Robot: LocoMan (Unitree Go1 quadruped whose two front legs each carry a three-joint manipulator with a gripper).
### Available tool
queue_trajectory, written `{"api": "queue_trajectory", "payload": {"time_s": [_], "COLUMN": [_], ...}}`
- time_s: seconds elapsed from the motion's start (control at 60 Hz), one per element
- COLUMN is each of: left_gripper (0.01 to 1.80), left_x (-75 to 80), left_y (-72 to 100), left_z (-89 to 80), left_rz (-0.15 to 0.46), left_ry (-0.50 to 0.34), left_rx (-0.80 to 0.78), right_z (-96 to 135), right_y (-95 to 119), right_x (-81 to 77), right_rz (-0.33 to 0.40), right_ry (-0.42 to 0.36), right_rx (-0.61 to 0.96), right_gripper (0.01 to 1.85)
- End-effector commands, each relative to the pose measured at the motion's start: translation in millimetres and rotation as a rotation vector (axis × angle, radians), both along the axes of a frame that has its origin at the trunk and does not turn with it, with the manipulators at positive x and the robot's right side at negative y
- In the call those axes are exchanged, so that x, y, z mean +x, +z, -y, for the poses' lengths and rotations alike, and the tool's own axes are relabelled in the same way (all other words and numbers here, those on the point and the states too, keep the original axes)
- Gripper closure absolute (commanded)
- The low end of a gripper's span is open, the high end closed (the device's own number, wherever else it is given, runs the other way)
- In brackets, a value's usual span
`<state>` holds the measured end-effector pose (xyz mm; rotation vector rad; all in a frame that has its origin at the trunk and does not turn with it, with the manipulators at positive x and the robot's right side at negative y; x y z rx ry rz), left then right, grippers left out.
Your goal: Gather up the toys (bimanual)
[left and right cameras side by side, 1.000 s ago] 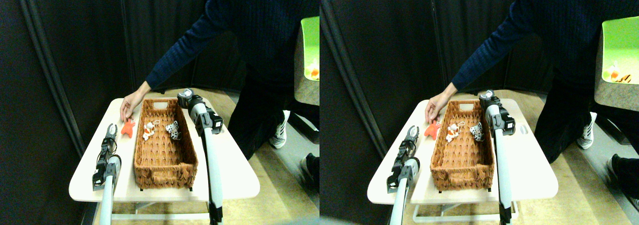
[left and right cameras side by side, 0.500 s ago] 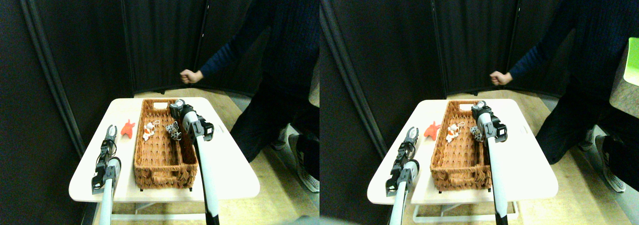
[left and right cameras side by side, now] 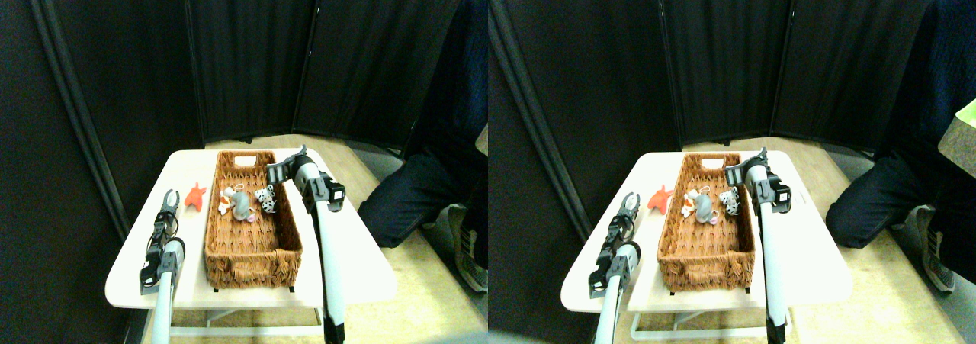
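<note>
We find three toys lying inside the wicker basket (left and right cameras side by side: pixel 252 222), grouped in its far half: a grey toy (left and right cameras side by side: pixel 241 205) in the middle, an orange-and-white toy (left and right cameras side by side: pixel 226 200) touching its left side, and a white black-spotted toy (left and right cameras side by side: pixel 264 197) just to its right by the basket wall. One red toy (left and right cameras side by side: pixel 196 196) lies uncollected on the white table (left and right cameras side by side: pixel 358 271), just outside the basket's left wall.

The right gripper (left and right cameras side by side: pixel 284 168) hangs above the basket's far right rim, grasping nothing. Its jaws look parted, though they are small and dark against the background, so we note this with reserve. Its position over the basket suits a drop point for toys, in our judgement.

The left gripper (left and right cameras side by side: pixel 171 200) sits low over the table with both jaws closed or nearly so and nothing between them. It points toward the far side of the table, with the red toy to the right of its tips. We judge this to be the staging for the next pickup, as that toy is on the left arm's side.

A person in dark clothing (left and right cameras side by side: pixel 450 130) stands at the right edge, clear of the table.
</note>
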<state>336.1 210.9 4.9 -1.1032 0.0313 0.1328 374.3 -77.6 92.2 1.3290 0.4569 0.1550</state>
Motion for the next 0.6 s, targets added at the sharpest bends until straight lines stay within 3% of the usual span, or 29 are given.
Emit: {"api": "queue_trajectory", "payload": {"time_s": [0.017,0.1,0.233,0.25,0.267,0.283,0.383,0.6], "left_gripper": [1.79,1.79,1.79,1.77,1.77,1.76,1.70,1.57], "left_x": [4.0,6.1,12.4,15.0,15.0,17.2,23.0,32.9], "left_y": [9.1,10.6,16.7,20.0,20.0,22.0,28.5,40.1], "left_z": [4.4,6.0,11.4,13.6,13.6,15.0,19.8,37.0], "left_rz": [0.032,0.023,0.021,0.012,0.012,0.008,-0.011,-0.031], "left_ry": [-0.017,-0.022,-0.057,-0.073,-0.073,-0.088,-0.127,-0.187], "left_rx": [0.018,0.014,0.038,0.044,0.044,0.050,0.063,0.080], "right_z": [14,30,53,60,60,64,76,86], "right_y": [5,7,4,0,0,-3,-11,-25], "right_x": [4.7,4.8,4.2,3.4,3.4,3.2,1.1,-0.2], "right_rz": [0.060,0.096,0.116,0.125,0.125,0.138,0.146,0.140], "right_ry": [-0.051,-0.132,-0.228,-0.300,-0.300,-0.325,-0.357,-0.371], "right_rx": [-0.003,-0.032,-0.035,-0.047,-0.047,-0.051,-0.048,-0.058], "right_gripper": [0.73,0.80,1.09,1.26,1.26,1.43,1.70,1.68]}}
